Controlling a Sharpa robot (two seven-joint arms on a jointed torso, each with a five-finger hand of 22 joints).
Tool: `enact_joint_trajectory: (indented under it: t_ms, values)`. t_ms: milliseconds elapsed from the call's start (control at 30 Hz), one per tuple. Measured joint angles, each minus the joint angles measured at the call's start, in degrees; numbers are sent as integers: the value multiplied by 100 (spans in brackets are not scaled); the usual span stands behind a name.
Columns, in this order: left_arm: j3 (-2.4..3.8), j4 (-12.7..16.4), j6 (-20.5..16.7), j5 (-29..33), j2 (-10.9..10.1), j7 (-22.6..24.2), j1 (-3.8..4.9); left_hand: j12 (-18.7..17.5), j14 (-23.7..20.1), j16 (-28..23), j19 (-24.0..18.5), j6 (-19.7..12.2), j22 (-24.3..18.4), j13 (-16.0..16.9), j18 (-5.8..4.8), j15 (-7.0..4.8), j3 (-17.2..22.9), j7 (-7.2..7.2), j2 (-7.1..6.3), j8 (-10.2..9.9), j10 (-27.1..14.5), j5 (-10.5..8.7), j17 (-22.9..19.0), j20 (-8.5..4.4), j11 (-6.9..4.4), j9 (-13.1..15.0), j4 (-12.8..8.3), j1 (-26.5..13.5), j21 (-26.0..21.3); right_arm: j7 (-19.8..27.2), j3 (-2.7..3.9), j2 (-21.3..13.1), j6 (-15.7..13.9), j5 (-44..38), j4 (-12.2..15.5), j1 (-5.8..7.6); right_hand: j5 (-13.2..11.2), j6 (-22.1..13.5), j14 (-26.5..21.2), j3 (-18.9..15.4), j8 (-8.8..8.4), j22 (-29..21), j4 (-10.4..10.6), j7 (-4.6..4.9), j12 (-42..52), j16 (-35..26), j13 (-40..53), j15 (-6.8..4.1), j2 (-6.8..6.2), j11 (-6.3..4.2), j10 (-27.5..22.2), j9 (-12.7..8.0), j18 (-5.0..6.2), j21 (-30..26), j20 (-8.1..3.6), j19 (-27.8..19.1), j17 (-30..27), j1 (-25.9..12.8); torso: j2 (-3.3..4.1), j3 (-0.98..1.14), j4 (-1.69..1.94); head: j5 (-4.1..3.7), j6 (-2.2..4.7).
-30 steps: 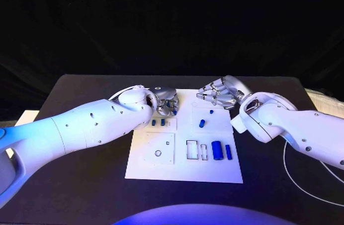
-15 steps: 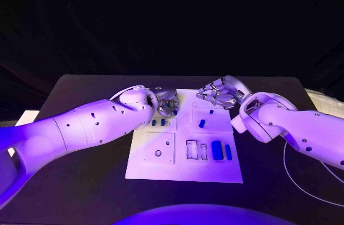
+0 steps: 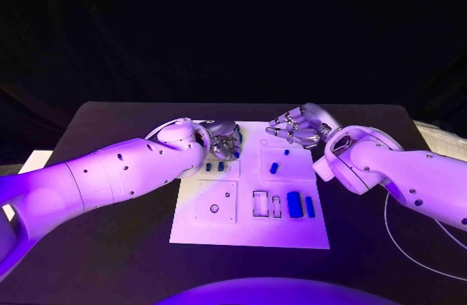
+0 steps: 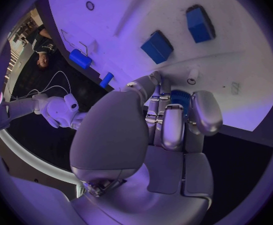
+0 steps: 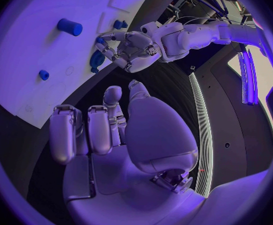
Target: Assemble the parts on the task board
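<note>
The task board (image 3: pixel 292 234) lies flat in the middle of the black table (image 3: pixel 107 251), its near half carrying a large blue cylinder (image 3: pixel 294 204) with a slimmer blue bar (image 3: pixel 310 206) just right of it. A small blue peg (image 3: pixel 275 167) sits alone nearer the far right of the board, and two short blue pieces (image 3: pixel 214 166) stand side by side toward the far left.

My left hand (image 3: pixel 227 137) hangs over the board's far-left corner with its fingers (image 4: pixel 202 112) curled in close together around a round blue part (image 4: pixel 179 98) — the wrist view shows that part tucked between the fingertips, above the board's surface.

My right hand (image 3: pixel 297 129) hovers over the far-right edge of the board, fingers (image 5: pixel 99 130) bent loosely and a little apart — nothing lies between them.
</note>
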Motion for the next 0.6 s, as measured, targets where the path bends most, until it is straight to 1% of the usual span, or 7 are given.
enact_joint_trajectory:
  t_ms: [133, 200, 267, 333, 400, 467, 600]
  values:
    - [110, 158, -113, 366, -165, -88, 12, 0, 0, -1, 0, 30, 19, 0, 0, 0, 23, 26, 22, 1, 21, 0, -38, 0, -21, 10, -10, -23, 9, 1, 0, 1, 0, 1, -3, 0, 0, 0, 0, 0, 0, 0, 0, 0, 0, 0, 0, 0, 0, 0, 0, 0, 0, 0, 0, 0, 0, 0, -5, -1, 5, -3, 5]
    - [148, 221, -159, 498, -242, -123, 24, 0, 12, -26, 0, 36, 38, 6, 0, -12, 36, 21, 24, 1, 42, 0, -62, 0, 0, 14, -23, -37, 49, 1, 0, -1, 0, 1, -3, 0, 0, 0, 0, 0, 0, 0, 0, 0, 0, 0, 0, 0, 0, 0, 0, 0, 0, 0, 0, 0, 0, 0, -9, 0, 8, -3, 8]
    - [185, 313, -216, 659, -363, -169, 53, 0, 20, -41, 0, 48, 53, 8, 0, -20, 36, 9, 5, 0, 62, 0, -82, 0, -21, 31, -23, -70, 51, 1, 0, -3, 0, 2, -4, 0, 0, 0, 0, 0, 0, 0, 0, 0, 0, 0, 0, 0, 0, 0, 0, -1, 0, 0, 0, 0, 0, 0, -13, 0, 10, -3, 14]
    - [209, 391, -251, 782, -473, -202, 86, 0, 3, -41, 20, 68, 64, 9, 0, -37, 54, 10, 7, -3, 62, -1, -96, -21, -21, 33, -40, -68, 74, 1, 0, -5, 0, 2, -5, 0, 0, 0, 0, 0, 0, 0, 0, 0, 0, 0, 0, 0, 0, 0, 0, -1, 0, 0, 0, 0, 0, 0, -17, 1, 15, -3, 15]
    - [225, 478, -265, 912, -612, -218, 125, 0, 0, -42, 20, 77, 75, 15, -67, -40, 54, 18, 8, -2, 62, -1, -97, -21, -21, 33, -41, -67, 74, 1, 0, -9, 0, 2, -6, 0, 0, 0, 0, 0, 0, 0, 0, 0, 0, 0, 0, 0, 0, 0, 0, -1, 0, 0, 0, 0, 0, 0, -20, 2, 19, 2, 16]
    - [232, 529, -265, 1011, -725, -226, 150, 0, 0, -44, 21, 78, 77, 15, -67, -40, 54, 18, 8, 15, 62, -2, -102, -21, -21, 33, -41, -67, 74, 1, 0, -11, 0, 3, -6, 0, 0, 0, 0, 0, 0, 0, 0, 0, 0, 0, 0, 0, 0, 0, 0, -1, 0, 0, 0, 0, 0, 0, -21, 2, 21, 11, 35]
    - [236, 569, -245, 1156, -892, -237, 169, 0, 0, -44, 20, 98, 77, 14, -68, -40, 54, -2, 8, 19, 82, -7, -102, -21, -40, 32, -41, -66, 74, 1, 0, -21, 0, 3, -5, 0, 0, 0, 0, 0, 0, 0, 0, 0, 0, 0, 0, 0, 0, 0, 0, -1, 0, 0, 0, 0, 0, 0, -25, 1, 31, 21, 40]
